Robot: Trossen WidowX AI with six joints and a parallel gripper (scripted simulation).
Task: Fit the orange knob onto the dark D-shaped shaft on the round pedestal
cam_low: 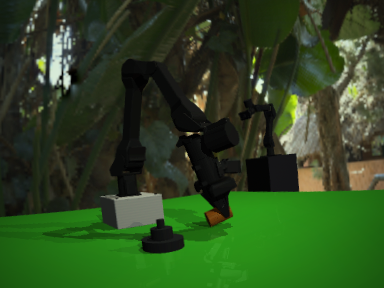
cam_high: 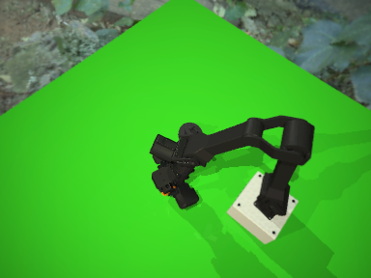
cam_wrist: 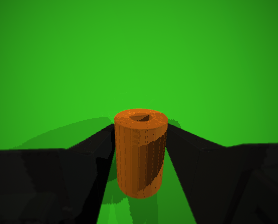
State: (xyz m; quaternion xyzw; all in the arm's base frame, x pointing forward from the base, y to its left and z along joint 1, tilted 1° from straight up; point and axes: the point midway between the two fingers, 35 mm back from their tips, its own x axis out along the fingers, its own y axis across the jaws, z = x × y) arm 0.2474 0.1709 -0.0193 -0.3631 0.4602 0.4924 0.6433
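Observation:
The orange knob (cam_high: 165, 193) (cam_low: 216, 217) (cam_wrist: 140, 165) is a cylinder held between the fingers. In the exterior view it is tilted, its left end lower; I cannot tell whether it touches the green surface. In the wrist view its end with the hole faces up the picture. My gripper (cam_low: 225, 213) (cam_wrist: 139, 128) is shut on the knob. The dark round pedestal (cam_high: 188, 126) (cam_low: 171, 243) stands apart from the knob, to its left in the exterior view, with the upright shaft (cam_low: 160, 223) on top. The shaft's flat side cannot be made out.
The arm rises from a pale block (cam_high: 246, 208) (cam_low: 140, 211). In the top view the arm passes beside the pedestal and partly covers it. A black box (cam_low: 271, 174) with a small dark arm on it stands in the background of the exterior view.

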